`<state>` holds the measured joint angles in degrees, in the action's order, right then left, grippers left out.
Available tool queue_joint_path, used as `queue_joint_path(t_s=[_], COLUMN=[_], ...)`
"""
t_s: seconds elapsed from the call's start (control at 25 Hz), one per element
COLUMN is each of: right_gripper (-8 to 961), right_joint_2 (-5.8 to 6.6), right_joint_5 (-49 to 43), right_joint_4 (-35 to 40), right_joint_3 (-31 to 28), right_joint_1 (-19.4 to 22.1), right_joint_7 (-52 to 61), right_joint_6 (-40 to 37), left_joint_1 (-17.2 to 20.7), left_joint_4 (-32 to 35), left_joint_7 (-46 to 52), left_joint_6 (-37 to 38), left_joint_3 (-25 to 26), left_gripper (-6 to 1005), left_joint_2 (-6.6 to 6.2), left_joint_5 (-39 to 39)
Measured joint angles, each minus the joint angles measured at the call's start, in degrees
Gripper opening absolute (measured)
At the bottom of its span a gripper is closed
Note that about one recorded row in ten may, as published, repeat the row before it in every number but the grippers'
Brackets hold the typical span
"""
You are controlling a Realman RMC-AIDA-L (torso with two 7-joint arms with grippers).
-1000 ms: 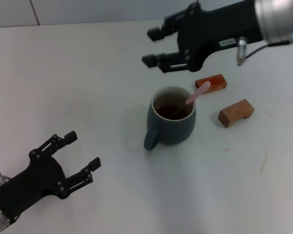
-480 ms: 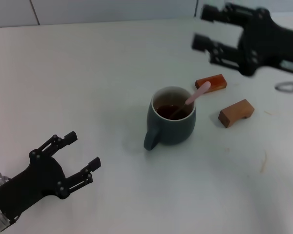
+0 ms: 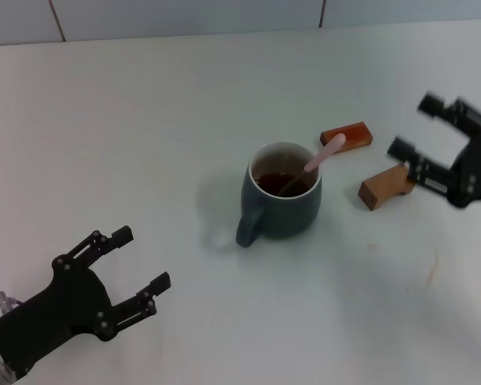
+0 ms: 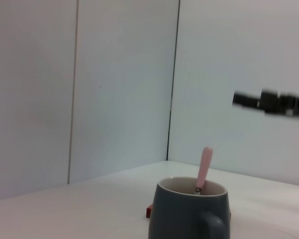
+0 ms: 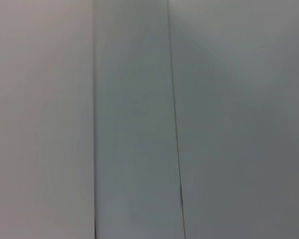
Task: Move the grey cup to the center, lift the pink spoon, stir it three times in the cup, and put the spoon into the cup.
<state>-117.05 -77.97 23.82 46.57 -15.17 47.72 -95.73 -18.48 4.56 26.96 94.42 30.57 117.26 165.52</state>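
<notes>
— Cup and spoon: where are they?
— Grey cup (image 3: 282, 200) stands upright near the middle of the white worktop (image 3: 144, 144), handle toward the robot, brown liquid inside. Pink spoon (image 3: 311, 164) leans in it, handle over the far right rim.
— And around it?
— Two wooden blocks (image 3: 346, 134) lie right of the cup.
— The arms?
— Right gripper (image 3: 421, 128) hovers beyond the blocks, fingers spread, empty. Left gripper (image 3: 140, 261) sits near the front left, fingers spread, empty.

Both pincers (image 3: 143, 258) (image 3: 412, 126) spread, empty
</notes>
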Motion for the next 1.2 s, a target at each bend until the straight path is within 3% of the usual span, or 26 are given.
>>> queue_joint_path(t_s=[0.44, 1.2], right_gripper=[783, 783], right_joint_2=[-0.22, -0.93], right_joint_5=[-11.4, -14.0], right_joint_4=[-2.7, -3.1], right_joint_3=[-0.4, 0.3], right_joint_1=[0.8, 0.0], right_joint_7=[-3.3, -5.0], right_joint_6=[6.9, 10.3], left_joint_1=[0.4, 0.7], left_joint_4=[0.4, 0.5], left_joint_7=[-3.2, -3.3], left_joint_6=[0.0, -0.3], left_joint_3=[-0.3, -0.9], left_gripper=[845, 844], left_joint_2=[0.54, 0.71], left_joint_5=[-0.1, 0.0])
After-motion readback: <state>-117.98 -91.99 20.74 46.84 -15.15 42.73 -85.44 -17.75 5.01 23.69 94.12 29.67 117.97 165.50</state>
